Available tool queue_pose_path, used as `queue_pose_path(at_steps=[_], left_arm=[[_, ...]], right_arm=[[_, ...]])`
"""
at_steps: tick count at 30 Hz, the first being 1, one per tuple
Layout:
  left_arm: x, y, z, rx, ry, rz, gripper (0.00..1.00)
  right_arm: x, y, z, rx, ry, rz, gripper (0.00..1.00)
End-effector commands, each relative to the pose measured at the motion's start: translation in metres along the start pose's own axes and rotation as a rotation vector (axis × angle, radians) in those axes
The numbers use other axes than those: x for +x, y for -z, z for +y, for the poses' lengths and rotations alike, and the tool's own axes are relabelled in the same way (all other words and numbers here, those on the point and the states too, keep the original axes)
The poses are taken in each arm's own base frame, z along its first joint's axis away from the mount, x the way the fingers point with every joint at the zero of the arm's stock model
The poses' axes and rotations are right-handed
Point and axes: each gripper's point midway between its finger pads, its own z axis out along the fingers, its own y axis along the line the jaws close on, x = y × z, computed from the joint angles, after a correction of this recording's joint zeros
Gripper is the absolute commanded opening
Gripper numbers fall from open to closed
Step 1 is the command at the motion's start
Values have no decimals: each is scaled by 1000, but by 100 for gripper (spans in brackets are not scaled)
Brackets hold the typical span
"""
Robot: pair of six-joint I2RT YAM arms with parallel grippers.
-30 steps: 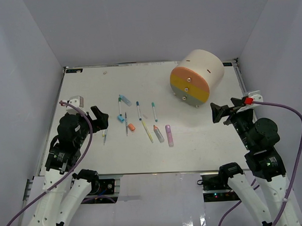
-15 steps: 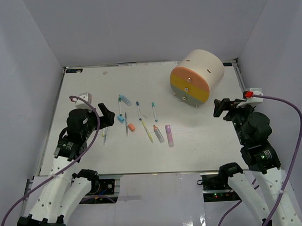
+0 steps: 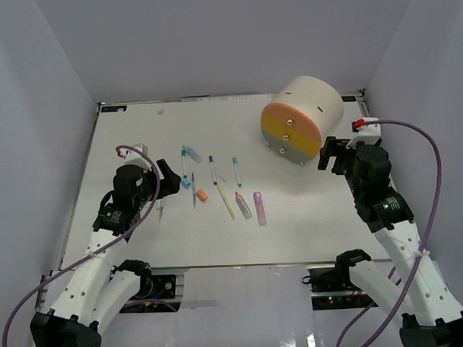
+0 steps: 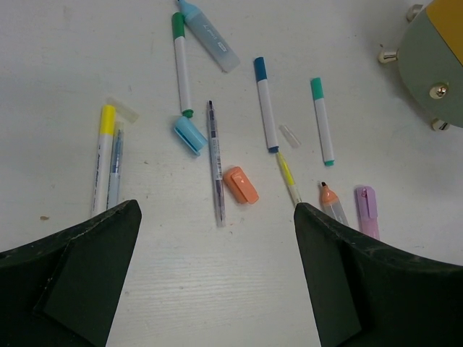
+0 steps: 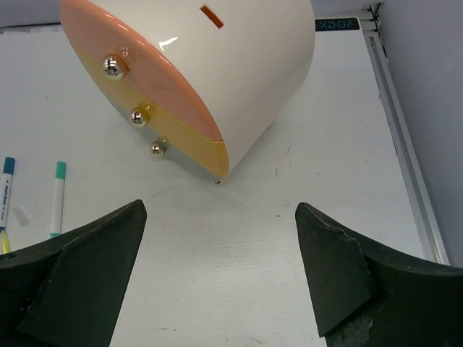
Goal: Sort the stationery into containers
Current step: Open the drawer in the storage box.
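1. While both of my grippers are spread and holding nothing, my left gripper (image 4: 217, 289) hovers over the scattered stationery (image 4: 265, 105). The slim dark pen (image 4: 215, 163) and the orange cap (image 4: 240, 184) lie nearest.
2. I judge one item per pick is best: set my fingers across the pen's barrel, clear of the cap just beside it.
3. My right gripper (image 5: 217, 282) faces the cream cylinder (image 5: 253, 65). Pinch the knob (image 5: 138, 116) of the yellow drawer (image 5: 181, 137) squarely and pull straight, so the cylinder doesn't drag.
4. The orange drawer (image 5: 145, 65), yellow drawer and grey-olive drawer (image 4: 427, 65) sit flush and closed, so I cannot tell their contents.
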Motion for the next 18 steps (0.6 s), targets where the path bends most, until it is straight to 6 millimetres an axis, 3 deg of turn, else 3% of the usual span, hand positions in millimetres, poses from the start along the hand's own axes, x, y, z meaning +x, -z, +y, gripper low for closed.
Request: queue_pose_path(at_steps=[1,8,12,13,15,17,18], left_arm=[[-2,-2,-3,20,5,-23,98],[1,-2,4,-5,-20,-28,98],[3,-2,9,-27,-25,-26,98],[4,-2,10,-27,-27,-26,98],[6,-2,12,-39,-27,-23,98],[5,-1,14,-47,-24,-28,98],[6,-1,14,-48,-24,-29,98]], right_arm=[[-17,-11,7,6,-25,-25,90],[-21,-38,44,41,67,-54,91],[-21,-52,72,132,120,-94,99],[-29,-54,76,152,101,-123,100],[-27,-66,84,216,100,-130,94],[-40,-72,89,258,61,-141,92],[-29,-81,90,301,52,-108,88]])
